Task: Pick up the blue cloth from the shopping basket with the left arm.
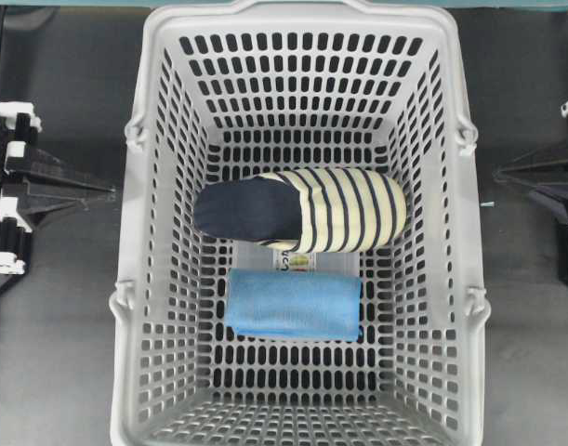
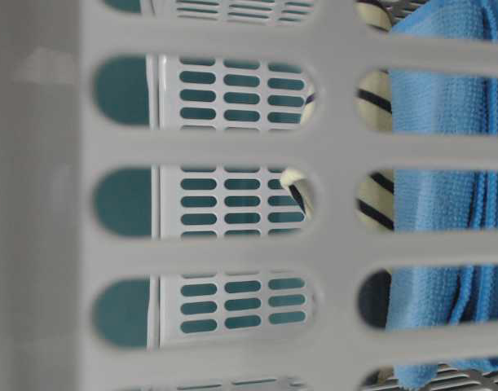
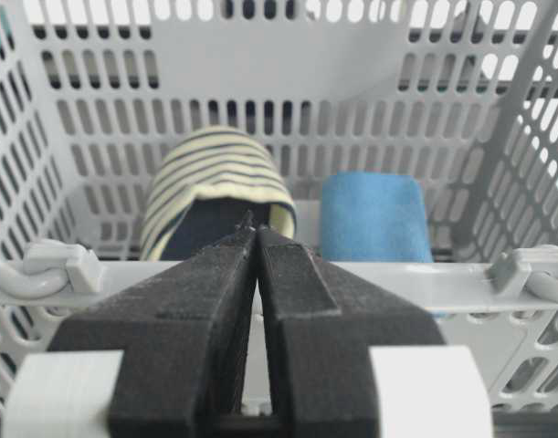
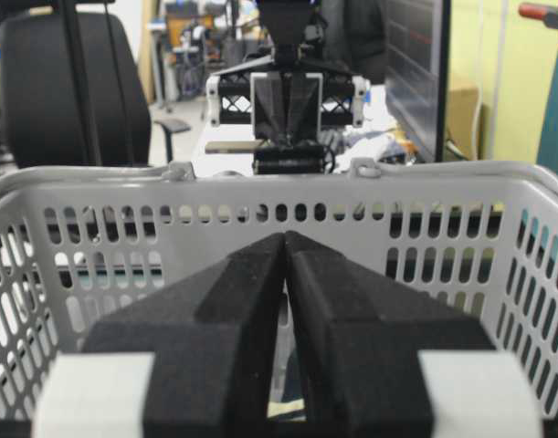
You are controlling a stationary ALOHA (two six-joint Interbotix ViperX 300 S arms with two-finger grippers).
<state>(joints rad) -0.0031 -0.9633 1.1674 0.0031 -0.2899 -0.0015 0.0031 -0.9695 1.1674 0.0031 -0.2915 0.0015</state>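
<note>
The left gripper [image 3: 257, 239] sits outside the basket [image 1: 135, 279], at its left wall, with jaws pressed together and holding nothing. Past the rim, inside the basket, the cloth [image 1: 294, 304] lies flat on the floor, ahead of the gripper and to its right, long axis along the line between the arms, just beside the slipper [image 1: 302, 211]. The right gripper [image 4: 286, 239], also closed and empty, waits beyond the basket's right wall; neither arm looks clearly nearer.
</note>
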